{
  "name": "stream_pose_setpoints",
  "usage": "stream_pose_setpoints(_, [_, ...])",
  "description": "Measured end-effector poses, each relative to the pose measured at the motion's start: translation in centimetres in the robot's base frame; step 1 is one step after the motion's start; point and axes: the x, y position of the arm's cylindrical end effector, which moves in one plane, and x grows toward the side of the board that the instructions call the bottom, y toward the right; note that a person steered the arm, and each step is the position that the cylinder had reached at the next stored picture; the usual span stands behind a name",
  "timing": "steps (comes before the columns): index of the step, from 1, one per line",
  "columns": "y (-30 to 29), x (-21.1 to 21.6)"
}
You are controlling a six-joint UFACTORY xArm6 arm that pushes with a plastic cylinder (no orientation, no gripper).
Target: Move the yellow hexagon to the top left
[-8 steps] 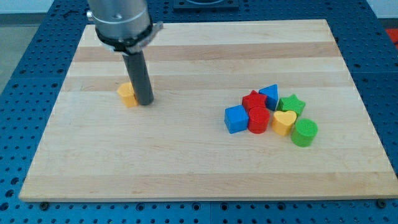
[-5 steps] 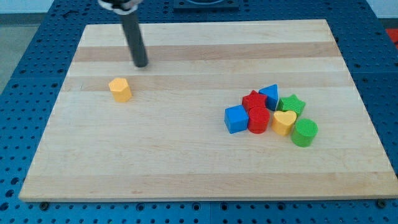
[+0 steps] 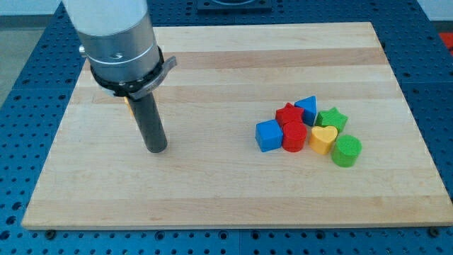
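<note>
The yellow hexagon (image 3: 127, 100) is almost wholly hidden behind my arm. Only a thin orange-yellow sliver shows at the rod's left edge, in the left part of the wooden board (image 3: 212, 191). My tip (image 3: 156, 149) rests on the board just below and slightly right of that sliver, toward the view's bottom. I cannot tell whether the rod touches the hexagon.
A cluster sits at the view's right: a blue cube (image 3: 269, 135), a red block (image 3: 287, 113), a red cylinder (image 3: 294, 137), a blue triangle (image 3: 307, 108), a green star (image 3: 330, 118), a yellow heart (image 3: 323, 139) and a green cylinder (image 3: 347, 151).
My tip left the hexagon's right side, swung toward the view's top, then came down below the hexagon. The hexagon shifted slightly up-left and is now mostly covered by my arm.
</note>
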Motion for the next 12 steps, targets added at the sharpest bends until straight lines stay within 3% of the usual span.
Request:
stream_pose_setpoints(1, [-1.1,-2.3])
stream_pose_setpoints(3, [-2.9,-13.5])
stream_pose_setpoints(4, [-3.5,-16.0])
stream_pose_setpoints(5, [-1.0,-14.7])
stream_pose_setpoints(6, [-0.4,-9.6])
stream_pose_setpoints(10, [-6.9,-8.3])
stream_pose_setpoints(12, [-7.2,-18.5])
